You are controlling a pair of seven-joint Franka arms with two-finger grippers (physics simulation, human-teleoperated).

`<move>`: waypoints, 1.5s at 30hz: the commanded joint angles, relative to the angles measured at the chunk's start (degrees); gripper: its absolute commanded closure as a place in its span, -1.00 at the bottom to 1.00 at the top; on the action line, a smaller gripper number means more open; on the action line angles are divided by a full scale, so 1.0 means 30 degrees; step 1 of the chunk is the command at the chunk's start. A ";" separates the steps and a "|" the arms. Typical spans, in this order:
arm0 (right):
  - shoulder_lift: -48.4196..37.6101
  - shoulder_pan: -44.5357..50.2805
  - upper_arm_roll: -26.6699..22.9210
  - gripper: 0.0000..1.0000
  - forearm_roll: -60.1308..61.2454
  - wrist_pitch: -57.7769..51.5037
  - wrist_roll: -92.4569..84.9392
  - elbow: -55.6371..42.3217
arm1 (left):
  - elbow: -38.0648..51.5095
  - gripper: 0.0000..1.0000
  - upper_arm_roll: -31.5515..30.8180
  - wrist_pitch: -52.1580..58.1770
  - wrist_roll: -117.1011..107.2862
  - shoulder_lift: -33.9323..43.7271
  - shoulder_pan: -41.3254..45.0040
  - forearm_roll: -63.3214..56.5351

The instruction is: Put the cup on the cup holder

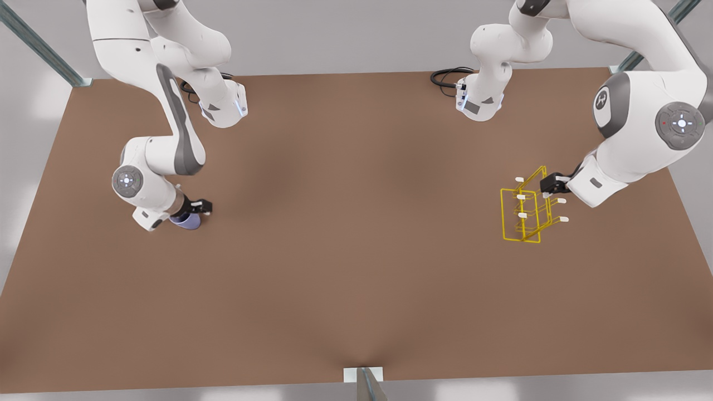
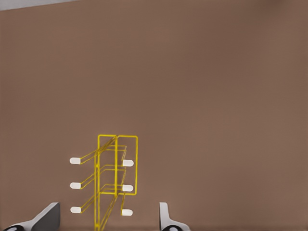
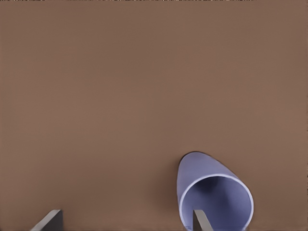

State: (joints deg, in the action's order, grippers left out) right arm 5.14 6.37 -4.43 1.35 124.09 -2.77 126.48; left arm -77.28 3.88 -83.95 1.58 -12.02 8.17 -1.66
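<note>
Two grippers low over the table (image 1: 356,278): right gripper (image 1: 196,210) at the front view's left, fingers spread, one finger inside the rim of the cup (image 3: 214,197) and one outside. Left gripper (image 1: 551,186) at the front view's right, fingers apart, at the far end of the upright holder (image 2: 113,180), nothing gripped.

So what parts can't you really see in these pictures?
- Front view: most of the cup is covered by the right gripper, so how it sits on the table is unclear there.
- Right wrist view: the cup's lower rim is cut off by the picture edge.
- Left wrist view: the foot of the cup holder runs off the edge between the open left gripper.
- Front view: the left gripper overlaps the rack's far wires.
</note>
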 commanded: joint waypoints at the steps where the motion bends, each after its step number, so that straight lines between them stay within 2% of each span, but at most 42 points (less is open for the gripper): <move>1: -0.0220 -0.0307 -0.0018 -1.00 -0.0011 0.1028 -0.0541 0.0408 | 0.0008 -1.00 -0.0005 0.0006 0.0058 -0.0035 0.0001 -0.0004; 12: 0.0336 -0.1333 -0.0018 -1.00 -0.0158 0.5159 -0.1419 0.2870 | -0.0021 -1.00 -0.0005 0.0065 0.0058 -0.0064 0.0001 0.0055; 23: 0.1684 -0.1538 -0.0077 -1.00 -0.0217 0.6566 -0.1917 0.2899 | -0.0021 -1.00 -0.0005 0.0153 0.0058 -0.0153 0.0001 0.0055; 24: 0.1772 -0.1538 -0.0048 -0.92 -0.0217 0.6566 -0.1917 0.2899 | -0.0021 -1.00 -0.0005 0.0153 0.0058 -0.0153 0.0001 0.0055; 25: 0.1830 -0.1538 -0.0047 -0.67 -0.0217 0.6595 -0.1917 0.2957 | -0.0021 -1.00 -0.0005 0.0153 0.0058 -0.0153 0.0001 0.0055; 26: 0.1977 -0.1538 -0.0048 -0.61 -0.0217 0.6624 -0.1888 0.3045 | -0.0021 -1.00 0.0024 0.0153 0.0058 -0.0153 0.0001 0.0055; 27: 0.1948 -0.1538 -0.0048 -0.42 -0.0217 0.6566 -0.1917 0.3074 | -0.0021 -1.00 0.0024 0.0153 0.0058 -0.0153 0.0001 0.0055; 30: 0.1948 -0.1538 -0.0048 0.33 -0.0217 0.6361 -0.2649 0.3338 | -0.0021 -1.00 0.0024 0.0153 0.0058 -0.0182 0.0001 0.0055; 32: 0.1918 -0.1538 -0.0047 0.51 -0.0217 0.6302 -0.2650 0.3573 | -0.0021 -1.00 -0.0005 0.0153 0.0058 -0.0270 0.0001 0.0055; 33: 0.1889 -0.1538 -0.0047 0.57 -0.0217 0.6244 -0.2650 0.3602 | -0.0021 -1.00 -0.0005 0.0124 0.0058 -0.0270 0.0001 0.0055; 42: 0.0278 -0.1128 0.0070 0.57 0.0135 0.5657 -0.3939 0.2724 | 0.0008 -1.00 -0.0005 0.0124 0.0029 -0.0270 0.0031 0.0055; 45: 0.0658 -0.0133 0.0333 0.57 0.3033 0.3813 -0.3998 0.0850 | -0.0021 -1.00 -0.0034 0.0153 0.0028 -0.0270 0.0089 0.0026</move>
State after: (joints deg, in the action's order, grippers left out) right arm 7.08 4.94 -3.62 6.04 139.54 -11.12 129.94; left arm -77.36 3.80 -83.55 1.73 -12.90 8.42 -1.50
